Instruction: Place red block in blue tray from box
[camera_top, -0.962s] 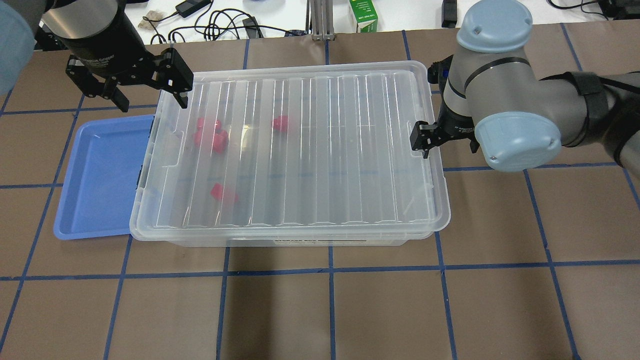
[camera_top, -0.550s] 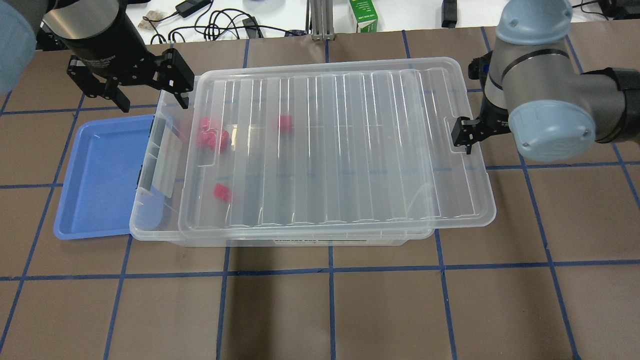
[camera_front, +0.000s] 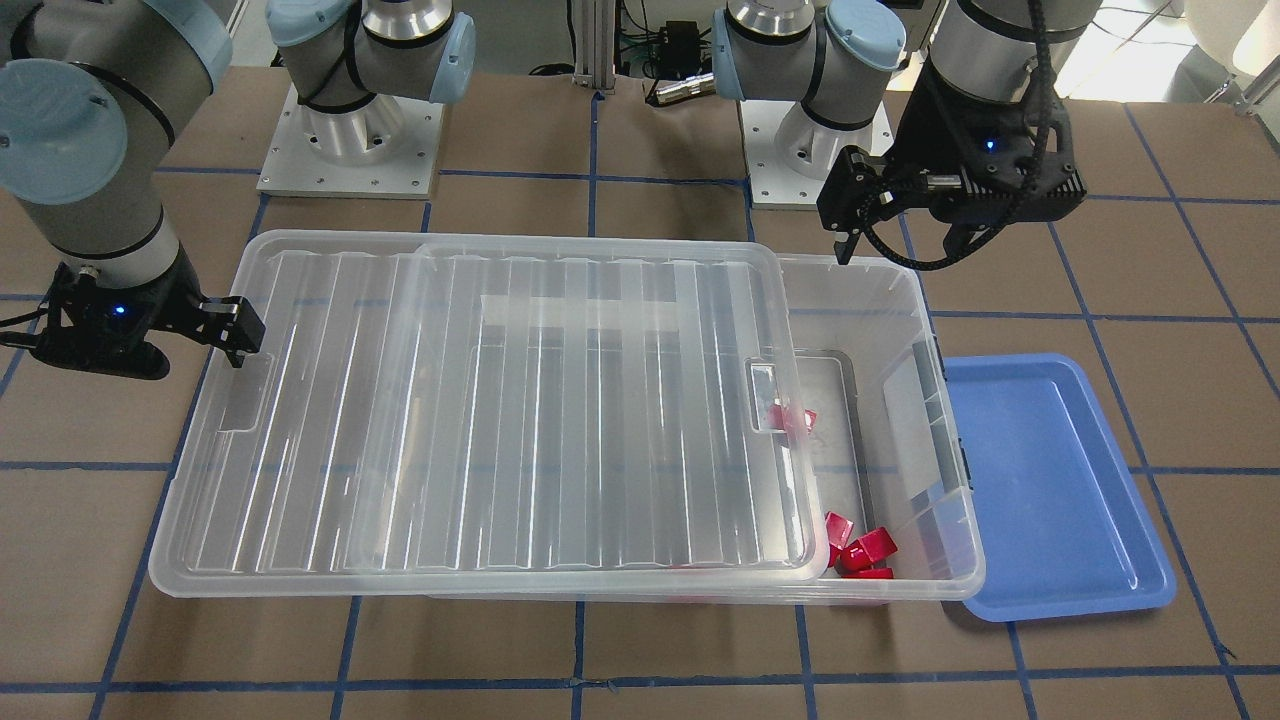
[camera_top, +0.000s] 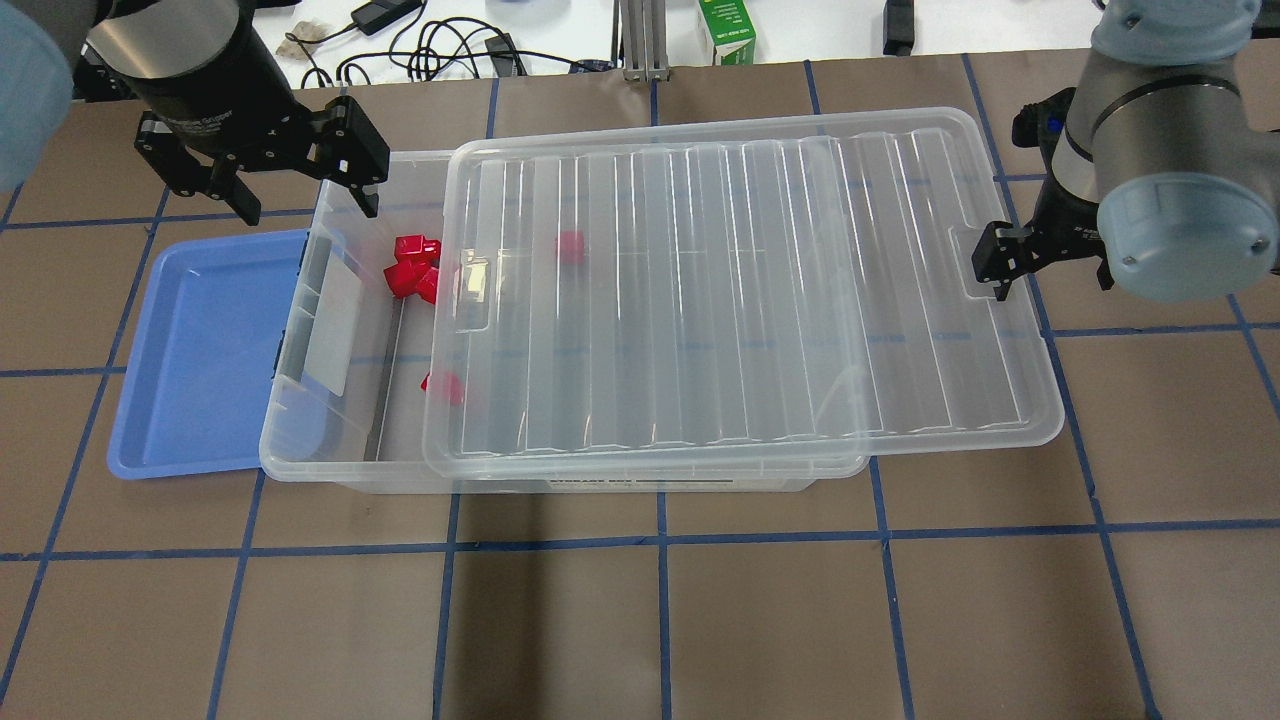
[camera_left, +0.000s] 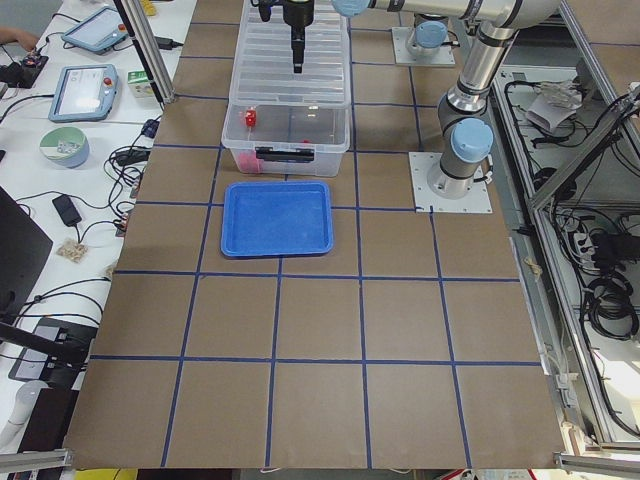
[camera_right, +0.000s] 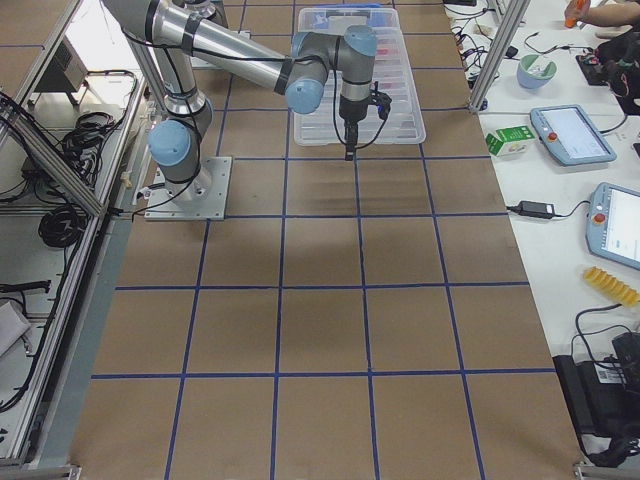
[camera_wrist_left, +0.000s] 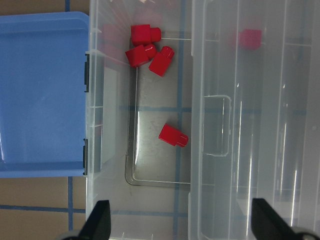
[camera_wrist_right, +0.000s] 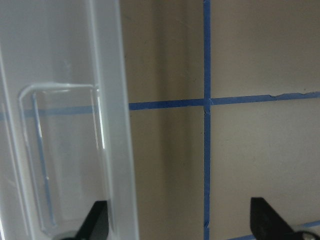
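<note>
The clear box (camera_top: 330, 465) stands mid-table, and its ribbed lid (camera_top: 750, 290) is slid to the right so the box's left end is uncovered. Several red blocks lie inside: a cluster (camera_top: 410, 270), one alone (camera_top: 445, 385), and one under the lid (camera_top: 570, 245). The left wrist view shows the cluster (camera_wrist_left: 145, 47) and the single block (camera_wrist_left: 173, 135). The blue tray (camera_top: 200, 350) is empty and touches the box's left end. My left gripper (camera_top: 300, 200) is open and empty above the box's far-left corner. My right gripper (camera_top: 1000, 270) is open; its fingers straddle the lid's right rim (camera_wrist_right: 117, 125).
Cables, a power brick and a green carton (camera_top: 727, 30) lie beyond the table's far edge. Blue tape lines grid the brown table (camera_top: 660, 620). The lid overhangs the box on the right by about a third of its length.
The lid has slid steadily to the right along with my right gripper, uncovering the box's left end and the red blocks there. The left arm has not moved.
</note>
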